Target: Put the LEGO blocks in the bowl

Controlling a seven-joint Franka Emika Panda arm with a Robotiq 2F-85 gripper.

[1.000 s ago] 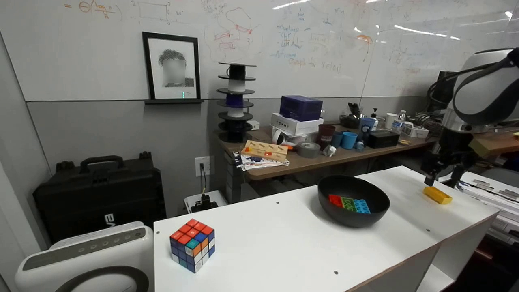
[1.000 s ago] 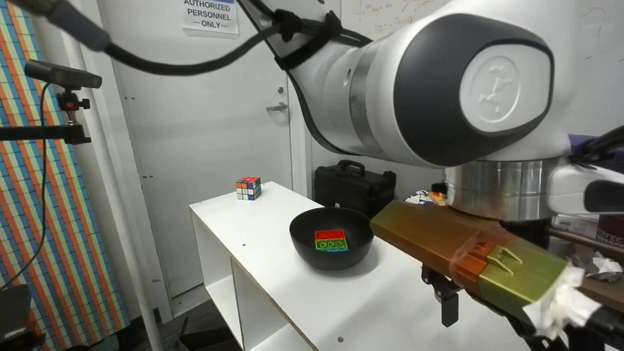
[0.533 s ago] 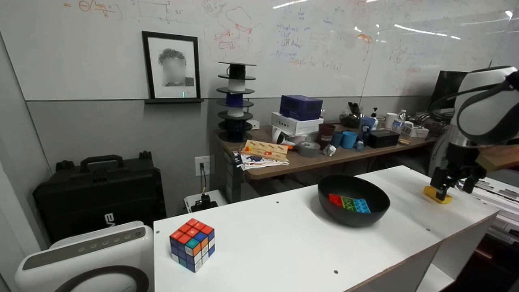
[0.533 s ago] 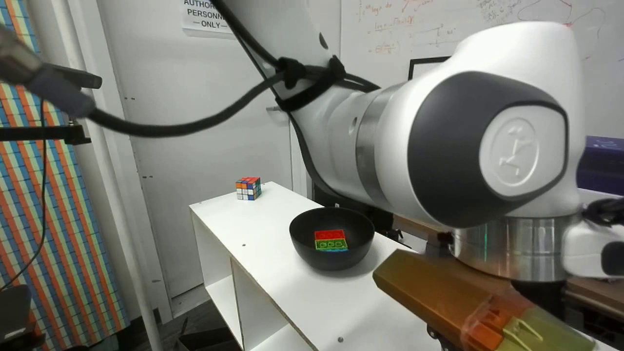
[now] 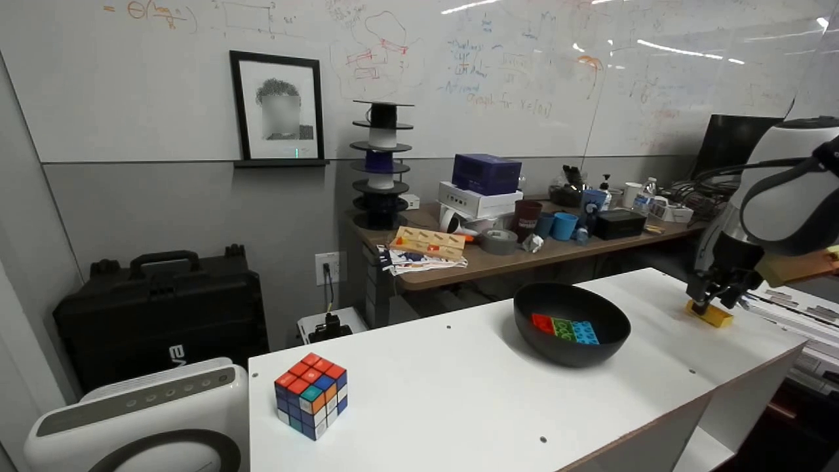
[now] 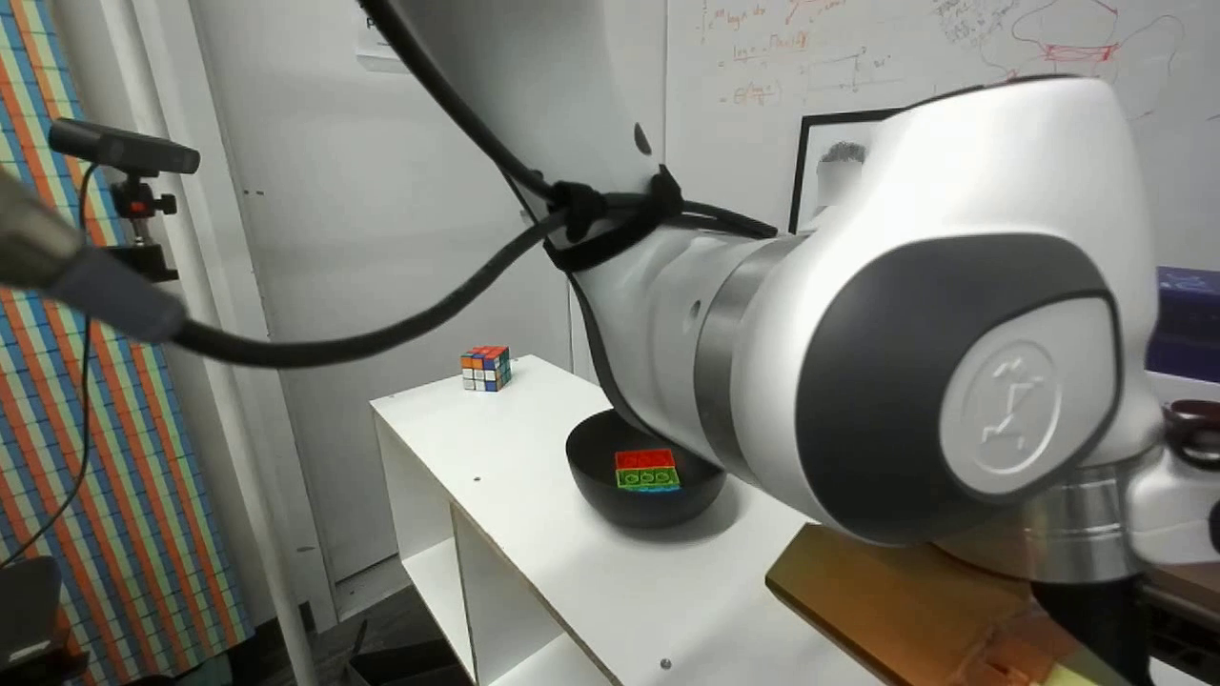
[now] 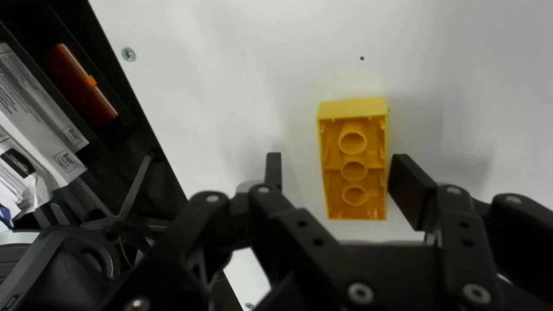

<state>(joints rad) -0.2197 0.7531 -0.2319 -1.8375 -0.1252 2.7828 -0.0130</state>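
Note:
The yellow-orange brick lies hollow side up on the white top, between the fingers of my open gripper in the wrist view. The right finger is close beside it; I cannot tell if they touch. A gap shows at the left finger. In an exterior view the gripper is low at the brick. The black bowl holds the red, green and blue bricks side by side. The bowl also shows in an exterior view, partly behind the arm; the gripper is out of view there.
A puzzle cube stands at the far end of the white top, away from the bowl. The brick lies near the top's other end. A brown desk with boxes and cups stands behind. A cable hangs along the arm.
The gripper has come down from above the yellow-orange brick to beside it, then shifted and tilted slightly. The brick has barely moved. The arm now covers part of the bowl in an exterior view.

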